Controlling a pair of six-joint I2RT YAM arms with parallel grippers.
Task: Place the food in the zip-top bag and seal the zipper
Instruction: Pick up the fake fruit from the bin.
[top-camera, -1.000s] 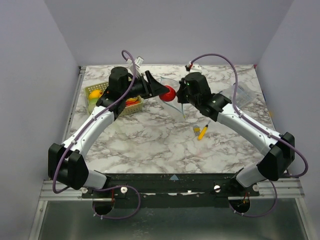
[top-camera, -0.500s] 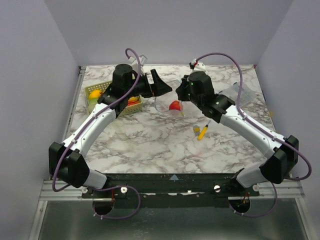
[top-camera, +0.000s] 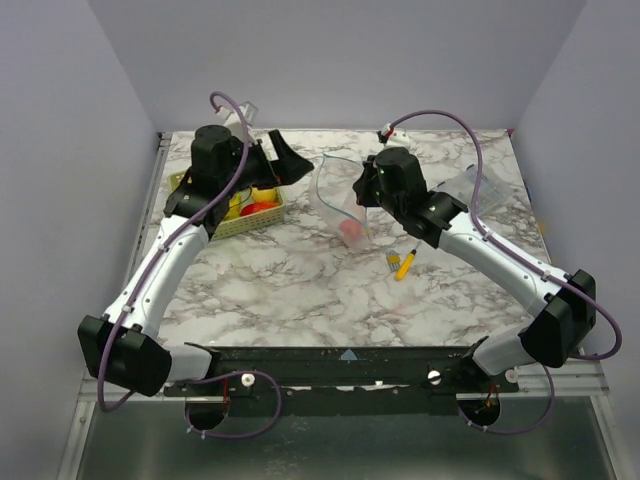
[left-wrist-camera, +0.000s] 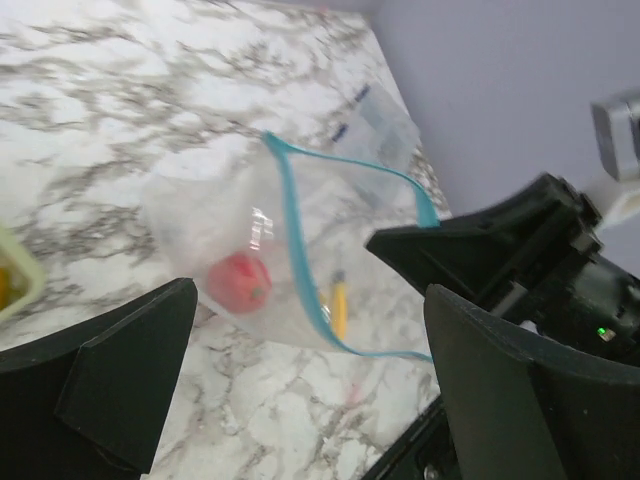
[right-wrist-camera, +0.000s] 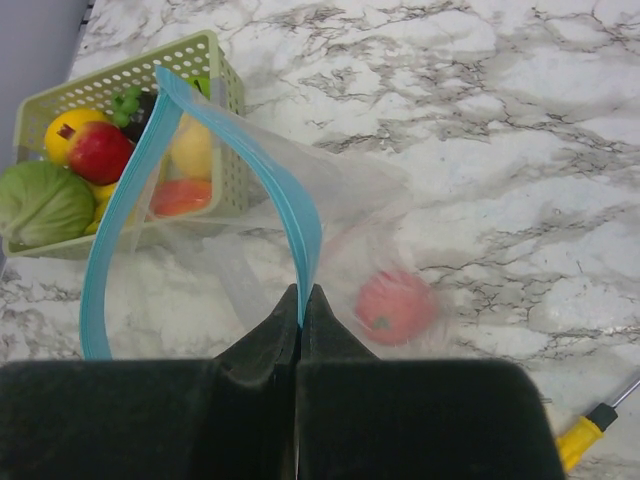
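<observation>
The zip-top bag (top-camera: 333, 200) hangs open mid-table, its light-blue zipper (right-wrist-camera: 292, 215) held up. My right gripper (top-camera: 359, 194) is shut on the zipper's edge (left-wrist-camera: 300, 250); in the right wrist view the fingertips (right-wrist-camera: 300, 300) pinch the strip. A red toy tomato (top-camera: 350, 230) lies inside the bag at its bottom (right-wrist-camera: 395, 305) (left-wrist-camera: 238, 282). My left gripper (top-camera: 293, 160) is open and empty, left of the bag's mouth, above the basket's right end. More food sits in the green basket (top-camera: 240, 226): a green cabbage (right-wrist-camera: 40, 205), a red apple (right-wrist-camera: 98, 152) and yellow pieces.
A yellow-handled screwdriver lies on the marble right of the bag. A smaller clear plastic piece (top-camera: 480, 186) lies at the back right. The right arm's body (left-wrist-camera: 520, 250) is across the bag from the left gripper.
My left gripper opened and let the red tomato fall into the bag, then drew back left toward the basket. The tomato dropped to the bag's bottom. The right gripper kept holding the zipper.
</observation>
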